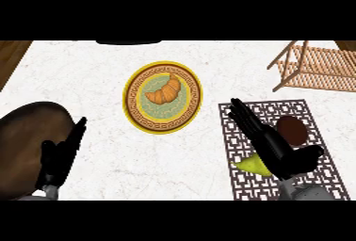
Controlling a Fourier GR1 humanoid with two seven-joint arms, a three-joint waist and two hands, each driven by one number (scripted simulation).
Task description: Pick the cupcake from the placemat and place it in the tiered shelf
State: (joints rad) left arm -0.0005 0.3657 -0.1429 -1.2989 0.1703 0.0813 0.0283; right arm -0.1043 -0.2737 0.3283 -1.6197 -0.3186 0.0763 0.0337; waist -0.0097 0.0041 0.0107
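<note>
Head view: R hand [281,151] sits over the placemat [240,188], fingers [252,123] straight & close together, pointing up-left in view, thumb spread out to the R side. Hand is wide open w/ nothing held. Cupcake [293,130], w/ a dark brown round top, is on the placemat just R of the fingers, in the gap btw fingers & thumb; can't tell whether the hand touches it. Yellow-green item [250,164] shows partly from under the L side of the palm, also on the placemat; can't tell what it is. Tiered shelf [317,70], light wood slats, is well ahead of the R hand & off to its R, at the far R corner of the tabletop [90,75], apart from the placemat. Plate [135,110] w/ gold patterned rim lies L of the R hand's fingertips on the white marble, w/ a croissant [165,91] in its middle. L hand [55,162] is at lower L of view, resting w/ fingers up & straight, holding nothing. Large dark brown round thing [24,136] lies under & to the L of it, at the tabletop's L edge.
</note>
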